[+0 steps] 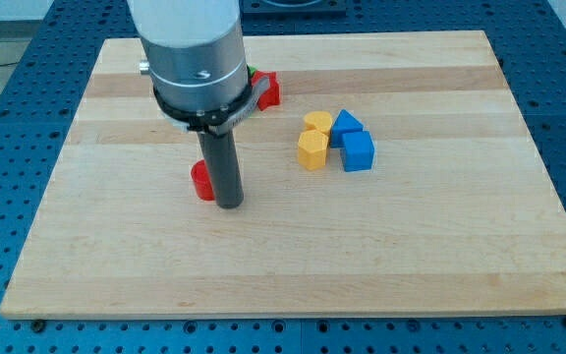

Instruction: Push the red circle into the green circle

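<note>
Your red circle (201, 181) sits on the tabletop (440, 256) left of the view's centre, partly hidden behind the rod; its left part shows. My tip (229, 206) rests just to the view's right of it, touching or nearly so; the exact contact cannot be resolved.

No fingers on this rig: the arm ends in a plain rod, so there is nothing to be apart or together, and no clamping applies.

Green circle (250, 72): only a sliver of green shows at the view's top behind the arm housing, next to a second red block (268, 89). Its shape cannot be confirmed from here. It lies well apart from the red circle, toward the view's top and slightly right.

Handling judgement: the red circle looks like a small, rigid, light block on smooth wood. Expect it to slide easily and to slip off round the rod if pushed off-centre. You cannot take hold of it; bear on its side wall, opposite the direction of travel. That calls for contact on its bottom-left face, so my tip appears to be on the wrong side for the push.

Two yellow blocks (313, 140) and two blue blocks (353, 142) cluster to the view's right, clear of the likely path.
</note>
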You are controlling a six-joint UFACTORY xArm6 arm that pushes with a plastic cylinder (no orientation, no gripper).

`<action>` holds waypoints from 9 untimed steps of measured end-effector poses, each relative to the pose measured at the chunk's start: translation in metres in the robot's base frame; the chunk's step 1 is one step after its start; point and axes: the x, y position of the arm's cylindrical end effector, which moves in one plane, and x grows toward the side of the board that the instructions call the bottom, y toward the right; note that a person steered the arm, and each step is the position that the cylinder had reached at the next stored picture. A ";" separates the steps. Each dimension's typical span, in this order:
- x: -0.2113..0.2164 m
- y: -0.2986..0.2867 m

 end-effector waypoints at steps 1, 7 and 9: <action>-0.008 -0.020; -0.057 -0.104; -0.070 -0.081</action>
